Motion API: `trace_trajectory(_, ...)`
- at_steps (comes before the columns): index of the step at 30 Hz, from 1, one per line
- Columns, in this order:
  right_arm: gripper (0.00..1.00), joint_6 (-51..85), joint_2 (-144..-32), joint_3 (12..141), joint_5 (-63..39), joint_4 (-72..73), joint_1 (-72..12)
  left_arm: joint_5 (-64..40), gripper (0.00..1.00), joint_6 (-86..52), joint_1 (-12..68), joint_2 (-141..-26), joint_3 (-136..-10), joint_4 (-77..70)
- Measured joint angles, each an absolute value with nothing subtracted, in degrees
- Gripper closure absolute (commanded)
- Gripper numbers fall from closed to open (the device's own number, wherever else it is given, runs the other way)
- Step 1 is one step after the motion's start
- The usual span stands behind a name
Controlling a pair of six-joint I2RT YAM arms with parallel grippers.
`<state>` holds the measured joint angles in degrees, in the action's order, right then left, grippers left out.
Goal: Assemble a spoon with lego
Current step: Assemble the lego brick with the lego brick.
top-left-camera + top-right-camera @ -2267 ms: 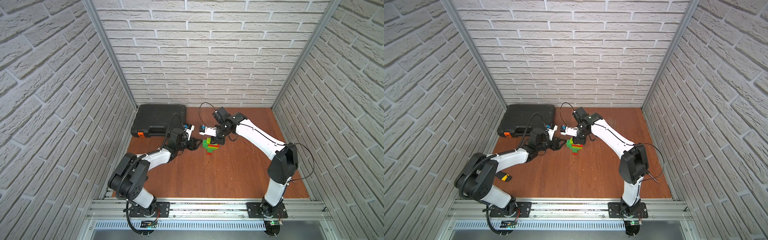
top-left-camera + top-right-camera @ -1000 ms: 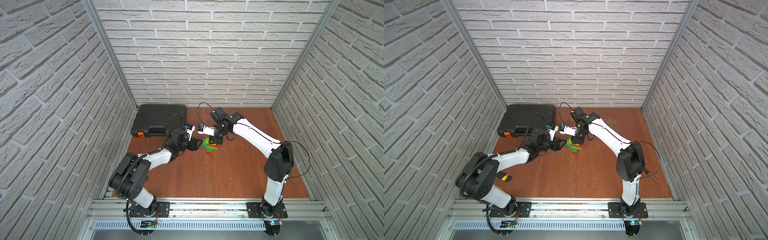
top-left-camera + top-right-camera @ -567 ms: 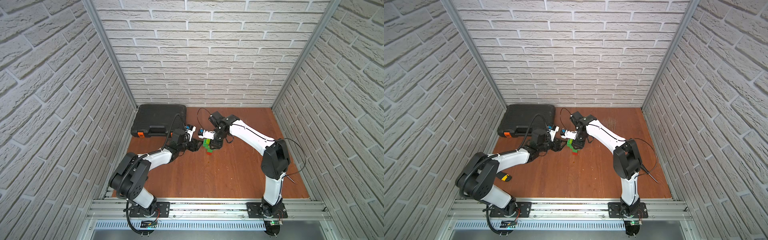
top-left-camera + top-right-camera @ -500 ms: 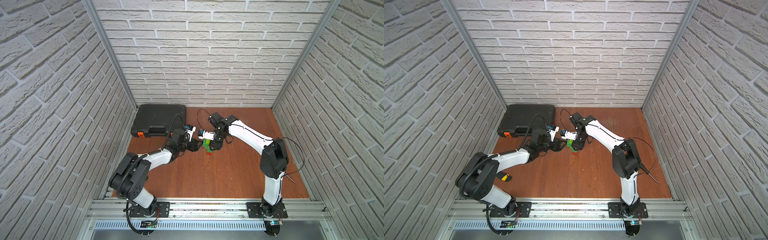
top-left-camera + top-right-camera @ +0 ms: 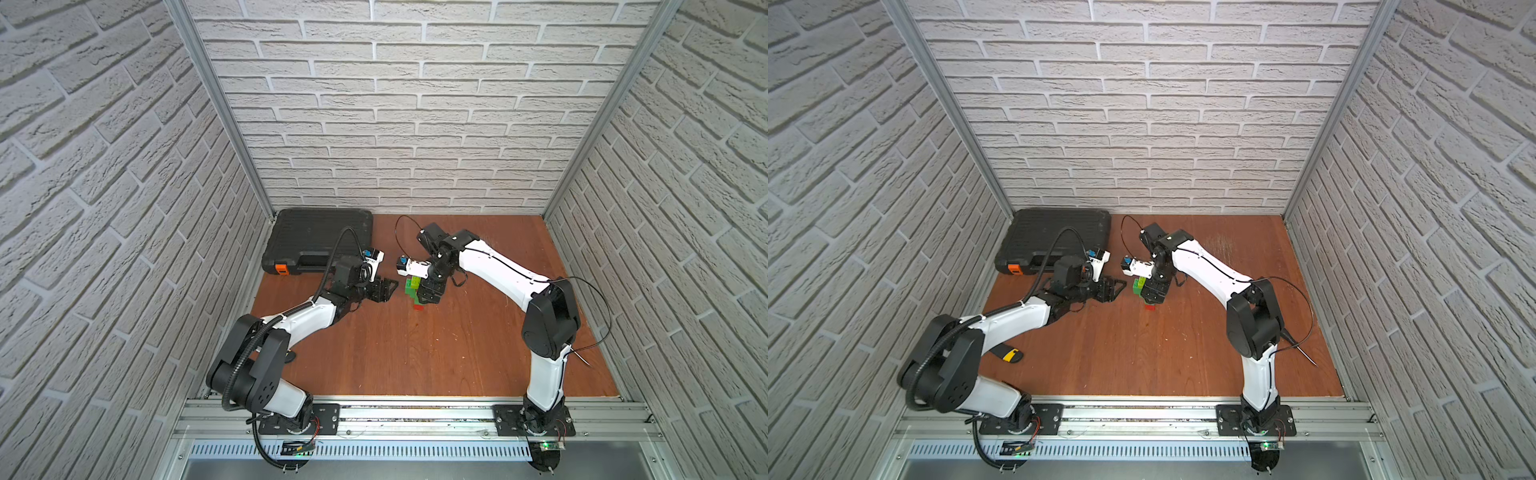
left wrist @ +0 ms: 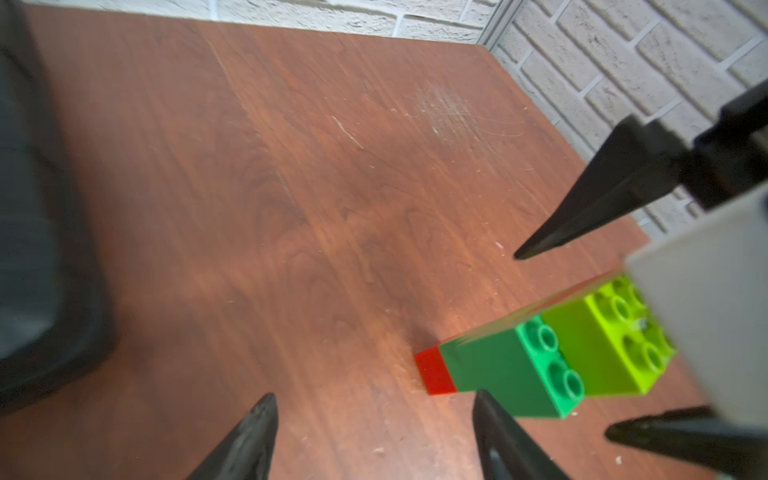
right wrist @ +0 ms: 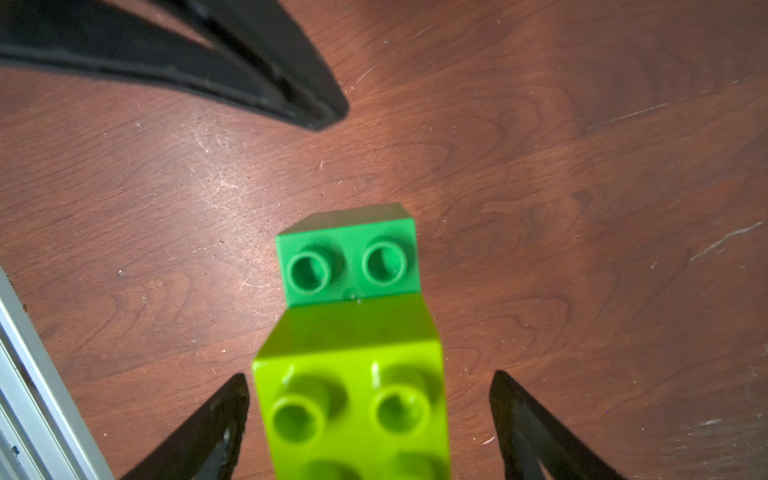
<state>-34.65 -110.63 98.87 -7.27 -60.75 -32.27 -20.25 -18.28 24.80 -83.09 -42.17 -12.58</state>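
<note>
Lime green on top, a dark green step below, red at the foot: the spoon point(image 5: 412, 284) stands on end in the middle of the table point(image 5: 415, 357), between the two grippers. The right wrist view shows studs facing up on the lime block, plus two on the green step. The left wrist view is blurred, and the right arm's white camera housing point(image 6: 706, 311) hides part of the head there. The black toolcase point(image 5: 318, 239) sits in the back corner on the left arm's side, well apart.

The right gripper point(image 7: 370, 376) straddles the lime top with fingers point(image 7: 528, 419) spread. There's a clear gap on one side; the other finger is just beside the block, contact unclear. The left gripper point(image 6: 374, 395) is just beside the stack, fingers point(image 6: 253, 432) spread, holding nothing.
</note>
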Motion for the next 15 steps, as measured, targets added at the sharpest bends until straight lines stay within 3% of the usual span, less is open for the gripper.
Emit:
trace_trajectory(9,0.07,-33.23,-103.02,98.89,-7.29,-58.7,-32.27,-10.24,0.25,-10.33,18.74,-78.28,-47.27,8.99)
trace_trajectory(15,0.07,-32.95,-100.6,98.91,-7.03,-57.36,-32.27,-0.8,0.26,-11.16,14.28,-83.59,-54.41,22.35)
